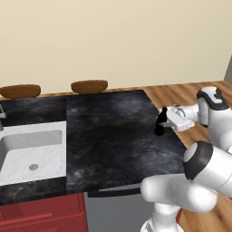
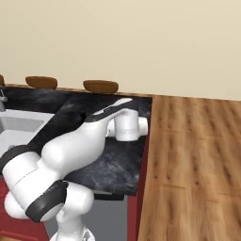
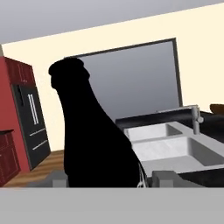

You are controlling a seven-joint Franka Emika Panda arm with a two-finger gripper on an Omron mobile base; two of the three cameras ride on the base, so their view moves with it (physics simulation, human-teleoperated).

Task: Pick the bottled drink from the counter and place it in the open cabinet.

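The bottled drink (image 1: 159, 128) is a small black bottle standing upright near the right end of the black marbled counter (image 1: 108, 136). My gripper (image 1: 163, 120) reaches in from the right at body height, one finger on each side of the bottle. In the hand view the bottle (image 3: 92, 140) looms large between the two fingertips (image 3: 164, 177). The left tip sits against its body and a narrow gap shows at the right tip. The jaws are open around it. The open cabinet is out of view.
A white sink (image 1: 31, 149) is set into the counter's left part, with a faucet (image 3: 194, 118) behind it. Two brown stools (image 1: 89, 86) stand past the far edge. Wood floor (image 2: 188, 155) lies right of the counter. A black fridge (image 3: 33, 127) stands among red cabinets far off.
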